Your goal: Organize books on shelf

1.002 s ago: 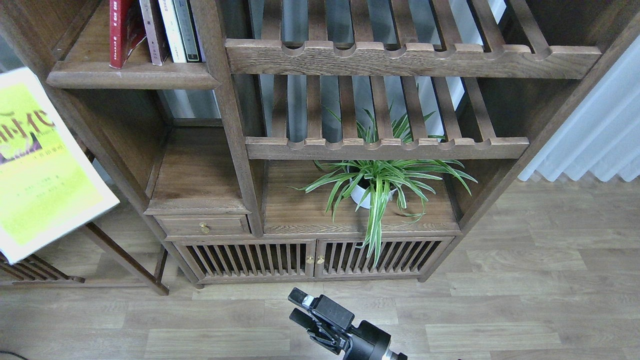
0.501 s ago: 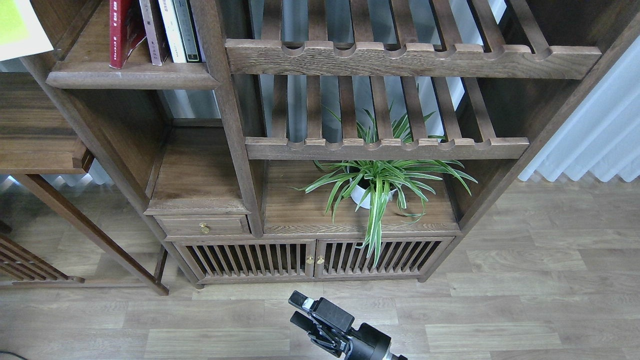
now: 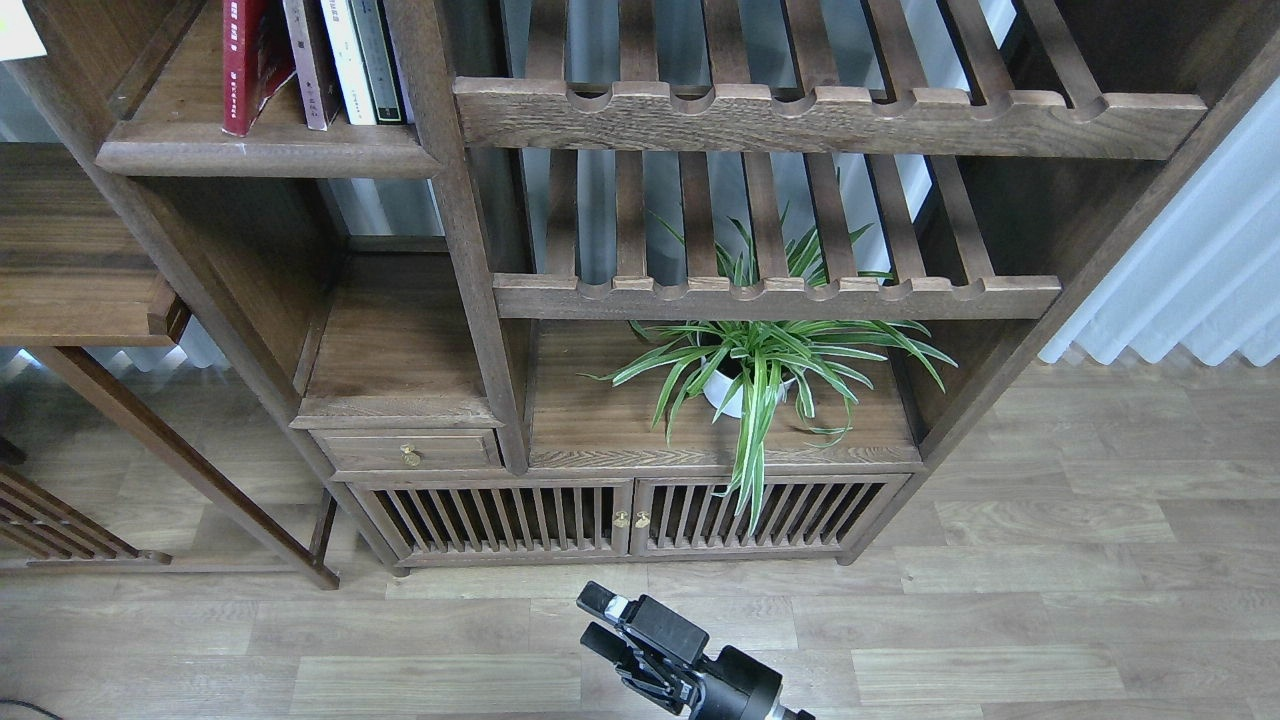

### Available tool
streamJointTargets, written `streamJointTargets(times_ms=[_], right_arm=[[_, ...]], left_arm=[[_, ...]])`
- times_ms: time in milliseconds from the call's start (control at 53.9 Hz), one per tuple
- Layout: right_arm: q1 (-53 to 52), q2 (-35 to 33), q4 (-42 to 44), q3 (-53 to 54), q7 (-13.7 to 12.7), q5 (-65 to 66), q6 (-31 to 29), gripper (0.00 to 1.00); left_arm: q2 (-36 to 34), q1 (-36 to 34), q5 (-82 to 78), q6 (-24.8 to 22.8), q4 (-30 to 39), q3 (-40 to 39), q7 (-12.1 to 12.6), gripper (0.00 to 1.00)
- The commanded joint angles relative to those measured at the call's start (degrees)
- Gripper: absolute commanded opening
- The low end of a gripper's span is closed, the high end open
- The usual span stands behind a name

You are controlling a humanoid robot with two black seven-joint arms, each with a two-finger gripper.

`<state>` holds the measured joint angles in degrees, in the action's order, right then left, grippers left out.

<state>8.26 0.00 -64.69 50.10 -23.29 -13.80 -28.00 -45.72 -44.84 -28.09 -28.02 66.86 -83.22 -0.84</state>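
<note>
Hovering low over the wood-look floor (image 3: 1050, 600), the right gripper (image 3: 603, 622) sits at the bottom centre of the head view, its two black fingers apart with a visible gap between them and nothing held. It points up and to the left, toward the cabinet's slatted doors (image 3: 625, 515), well apart from them. The left gripper is out of view.

Just above those doors, a potted spider plant (image 3: 760, 370) stands on the lower right board, its striped leaves spilling over the front edge. To its left is a small drawer with a brass knob (image 3: 410, 455). Above the plant run two slatted racks (image 3: 775, 290) with scalloped front rails.

The shelf (image 3: 265, 155), a solid dark-brown board with a rounded front edge, sits at the upper left. On it stand the books: a deep red book (image 3: 242, 65) at the left, leaning slightly, with a pale greyish-mauve book (image 3: 308, 60) beside it. Right of these are a thin white volume (image 3: 345, 55) and a dark-green volume (image 3: 378, 55), close against the upright post. A pale corner of something (image 3: 15, 35) shows at the top left edge; what it is cannot be told.
</note>
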Motion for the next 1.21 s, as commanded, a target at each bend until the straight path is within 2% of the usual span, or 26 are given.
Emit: streamJointTargets(times_ms=[0,148,427,501,631,742,984,1002,1039,1188], right_arm=[[0.1,0.0,-0.1,0.1,0.0,0.0,0.0,0.97],[0.4,0.0,-0.1,0.2,0.0,0.0,0.0,0.97],[0.7,0.0,-0.2,0.4,0.0,-0.1,0.0,0.97],[0.7,0.0,-0.2,0.4,0.0,-0.1,0.0,0.97],[0.8,0.0,-0.2,0.4,0.0,-0.1,0.0,0.97],[0.8,0.0,-0.3,0.3,0.0,-0.1,0.0,0.97],[0.8,0.0,-0.2,0.3,0.0,-0.1,0.0,0.97],[0.8,0.0,-0.2,0.3,0.0,-0.2,0.0,0.97],[0.8,0.0,-0.2,0.4,0.0,-0.2,0.0,0.97],[0.9,0.0,-0.3,0.2,0.0,-0.2,0.0,0.97]], left_arm=[[5.4,-4.7,-5.5,0.0,-3.0,1.6,-0.6,0.05],[11.3,-7.2,-10.4,0.0,-6.0,1.6,-1.7,0.05],[16.3,-11.0,-17.7,0.0,-10.5,1.7,-8.2,0.05],[17.2,-12.4,-19.2,0.0,-11.7,2.5,-10.5,0.05],[17.6,-14.4,-21.7,0.0,-13.8,4.7,-16.5,0.05],[18.0,-14.5,-21.8,0.0,-15.6,6.0,-19.5,0.05],[21.5,-14.7,-21.7,0.0,-21.0,5.0,-24.0,0.05],[21.8,-14.7,-21.7,0.0,-22.6,4.8,-25.9,0.05],[22.1,-14.7,-21.7,0.0,-23.3,4.7,-26.8,0.05],[24.2,-15.3,-21.4,0.0,-25.6,4.1,-27.2,0.05]])
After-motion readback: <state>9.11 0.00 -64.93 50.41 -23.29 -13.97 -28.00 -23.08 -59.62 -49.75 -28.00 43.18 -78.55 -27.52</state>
